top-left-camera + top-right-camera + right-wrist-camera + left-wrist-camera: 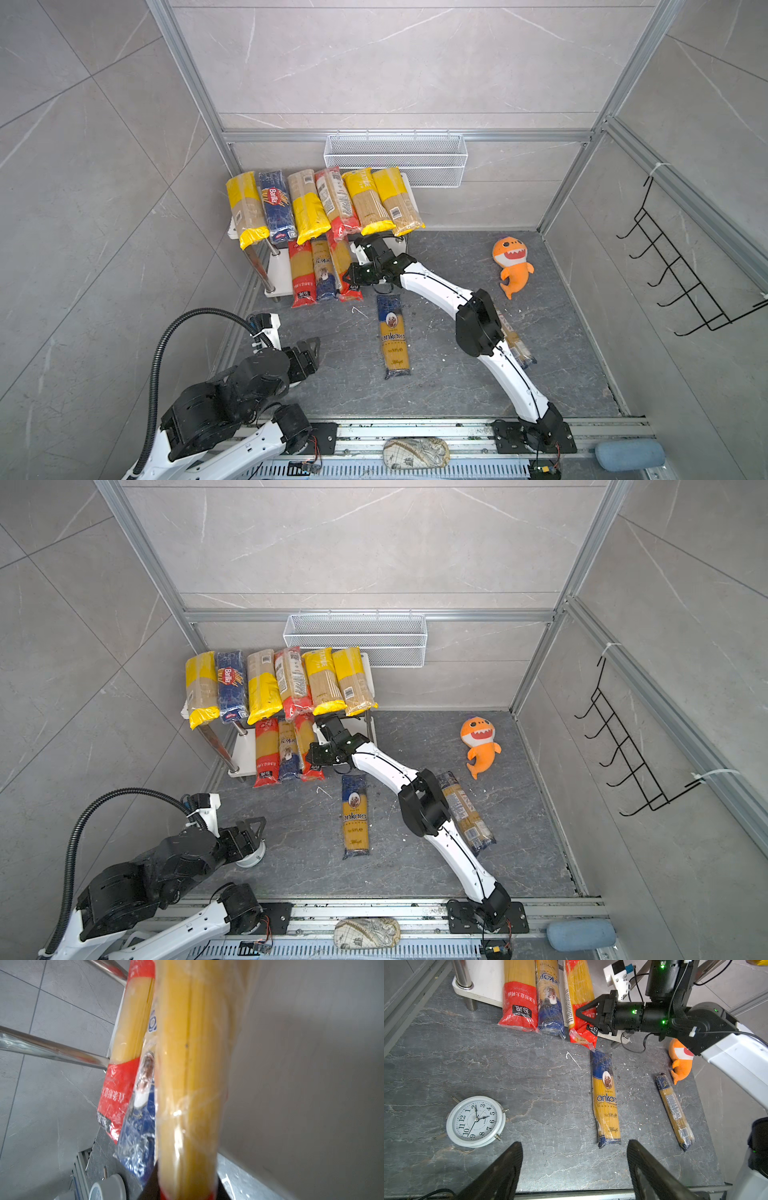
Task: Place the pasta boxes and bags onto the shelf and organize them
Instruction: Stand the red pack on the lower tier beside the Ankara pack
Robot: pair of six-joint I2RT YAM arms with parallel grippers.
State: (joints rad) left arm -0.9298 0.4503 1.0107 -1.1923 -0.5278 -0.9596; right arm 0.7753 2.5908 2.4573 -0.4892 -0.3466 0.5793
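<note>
Task approx. three quarters done, I judge. Shelf [279, 272]: top board carries six packs [306, 208], lower board has three packs [301, 270]. Right gripper [581, 1013] is clenched on the end of a red-end pack [578, 987] lying on the lower board beside the other two, not yet let go. Left gripper [574, 1154] is spread wide and holds nothing. Left on table [340, 395]: Ankara pack [392, 336] & a blue-end pack [465, 812], partly under the right arm.

Bright, lit softly from above, with only faint shadows. Bowed toward the edges in both top views. Sharp from the left wrist, glints on the Ankara pack [606, 1101]. Blurred on the red-ended pack [187, 1084] from the right wrist, with glare along the shelf leg [52, 1049].
</note>
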